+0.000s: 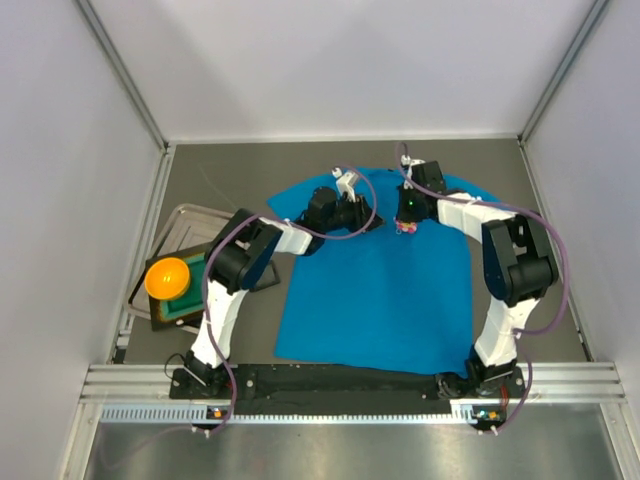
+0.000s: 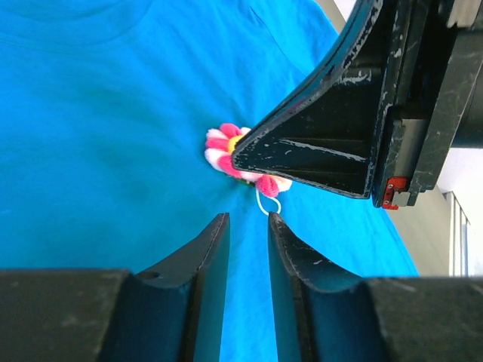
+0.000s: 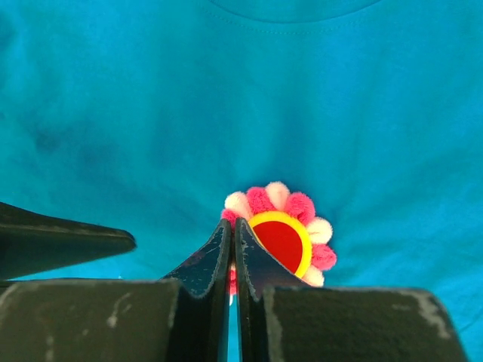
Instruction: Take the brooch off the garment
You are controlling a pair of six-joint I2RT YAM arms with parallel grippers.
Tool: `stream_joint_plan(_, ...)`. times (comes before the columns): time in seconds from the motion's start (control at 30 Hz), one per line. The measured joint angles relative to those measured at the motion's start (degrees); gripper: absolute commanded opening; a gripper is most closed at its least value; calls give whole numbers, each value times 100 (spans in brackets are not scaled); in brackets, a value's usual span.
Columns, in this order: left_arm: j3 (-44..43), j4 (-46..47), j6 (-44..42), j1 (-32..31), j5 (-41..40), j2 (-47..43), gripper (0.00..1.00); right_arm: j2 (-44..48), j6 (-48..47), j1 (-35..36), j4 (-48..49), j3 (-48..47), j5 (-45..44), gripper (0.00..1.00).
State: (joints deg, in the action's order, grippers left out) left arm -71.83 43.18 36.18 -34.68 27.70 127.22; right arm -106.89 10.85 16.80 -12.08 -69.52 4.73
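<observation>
The garment (image 1: 380, 290) lay spread flat on the dark table (image 1: 545, 200), collar toward the far side, and both arms reached over it to the same spot on the upper chest. The brooch (image 3: 283, 234) sat there on the blue cloth just below the collar, a ring of pink and pale fuzzy petals around a red disc with a yellow rim. Creases in the cloth ran in toward it.

The right gripper (image 3: 234, 224) had its jaws clamped together at the brooch's left edge. The tips were pressed in among the petals, and a sliver of pink showed in the slit between the fingers, so it was pinching the brooch by its fringe. From the left wrist view that same gripper hid about half the flower.

The left gripper (image 2: 247, 219) pointed at the brooch from the other side, close by but not touching it. Its jaws stood a narrow way apart, with nothing between them but the cloth underneath. A small white loop of thread (image 2: 266, 205) lay just beyond its fingertips, beside the petals.

Off to the left, well apart from the shirt, a metal tray (image 1: 185, 215) held a green block (image 1: 195, 292) with an orange bowl (image 1: 167, 277) on top.
</observation>
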Motion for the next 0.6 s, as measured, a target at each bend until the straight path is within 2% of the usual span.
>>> stream_joint_plan(0.3, -157, -162, 13, -188, 50, 101, 25, -2, 372, -199, 2, -2, 848, 0)
stream_joint_plan(0.6, -155, -328, -42, -175, -282, 101, 25, -52, 874, -273, 278, 24, 1156, 0)
